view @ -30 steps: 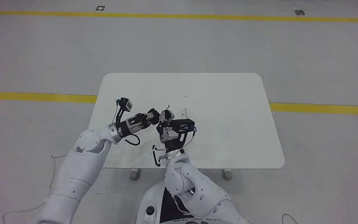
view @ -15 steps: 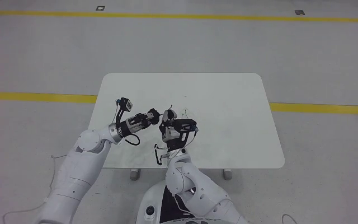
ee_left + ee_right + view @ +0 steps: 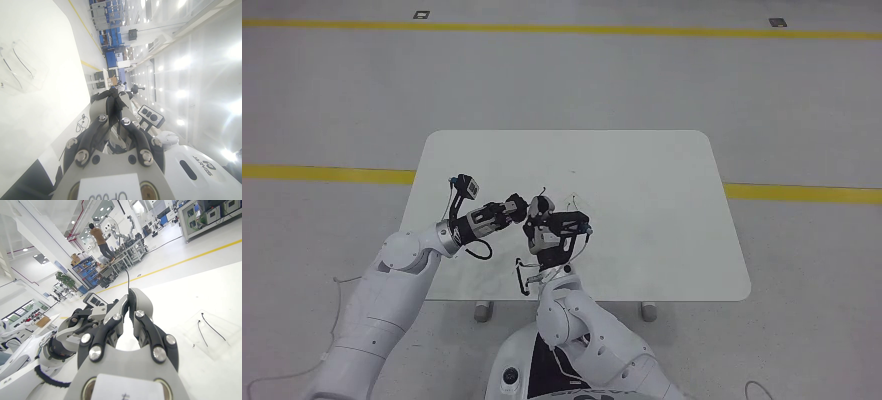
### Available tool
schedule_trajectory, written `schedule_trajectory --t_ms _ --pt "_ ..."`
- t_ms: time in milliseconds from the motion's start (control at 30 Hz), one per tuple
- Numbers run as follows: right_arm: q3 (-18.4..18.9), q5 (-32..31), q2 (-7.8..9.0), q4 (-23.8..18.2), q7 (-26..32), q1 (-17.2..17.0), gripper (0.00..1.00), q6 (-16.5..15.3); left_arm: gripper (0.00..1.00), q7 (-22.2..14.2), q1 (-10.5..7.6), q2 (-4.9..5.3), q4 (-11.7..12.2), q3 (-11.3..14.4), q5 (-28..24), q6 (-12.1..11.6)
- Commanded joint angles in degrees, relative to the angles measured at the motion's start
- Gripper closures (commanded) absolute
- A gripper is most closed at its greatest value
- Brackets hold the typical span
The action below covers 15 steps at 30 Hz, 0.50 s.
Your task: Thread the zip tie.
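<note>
Above the white table (image 3: 642, 170), left of its middle, my two grippers meet tip to tip. A thin black zip tie (image 3: 128, 279) is clamped in my right gripper (image 3: 129, 298), which is shut, and its tail curves up past the fingertips. My left gripper (image 3: 111, 102) is shut too, with a black strip of the zip tie (image 3: 119, 126) hanging between its fingers. In the top view the left gripper (image 3: 519, 208) sits just left of the right gripper (image 3: 538, 210), with the zip tie (image 3: 542, 192) sticking up between them.
A clear flat tray (image 3: 230, 328) lies on the table beyond the grippers and holds spare black zip ties (image 3: 212, 328). The left wrist view shows the same tray (image 3: 39, 64). Bare tabletop stretches off to the right.
The right gripper nudged slightly right and then back left against the left gripper. Both stay shut on the tie.
</note>
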Motion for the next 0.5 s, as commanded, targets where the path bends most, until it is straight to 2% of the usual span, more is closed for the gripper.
schedule_trajectory --t_ms 0,200,233,267,333,467 --pt "0.03 0.0 0.01 0.0 0.02 -0.02 1.0 -0.17 1.0 0.0 0.0 0.0 0.0 0.0 0.0 0.0" --pt "0.1 -0.09 0.03 -0.06 0.28 -0.11 1.0 -0.43 1.0 0.0 0.0 0.0 0.0 0.0 0.0 0.0" --pt "0.08 -0.11 0.04 -0.09 0.31 -0.13 0.87 -0.47 1.0 0.0 0.0 0.0 0.0 0.0 0.0 0.0" --pt "0.07 -0.14 0.06 -0.11 0.31 -0.16 0.67 -0.48 1.0 0.0 0.0 0.0 0.0 0.0 0.0 0.0" --pt "0.13 -0.12 0.12 -0.27 0.07 -0.29 0.0 -0.42 1.0 0.0 0.0 0.0 0.0 0.0 0.0 0.0" --pt "0.43 0.05 0.4 -0.84 -1.24 -0.96 0.0 -0.36 1.0 0.0 0.0 0.0 0.0 0.0 0.0 0.0"
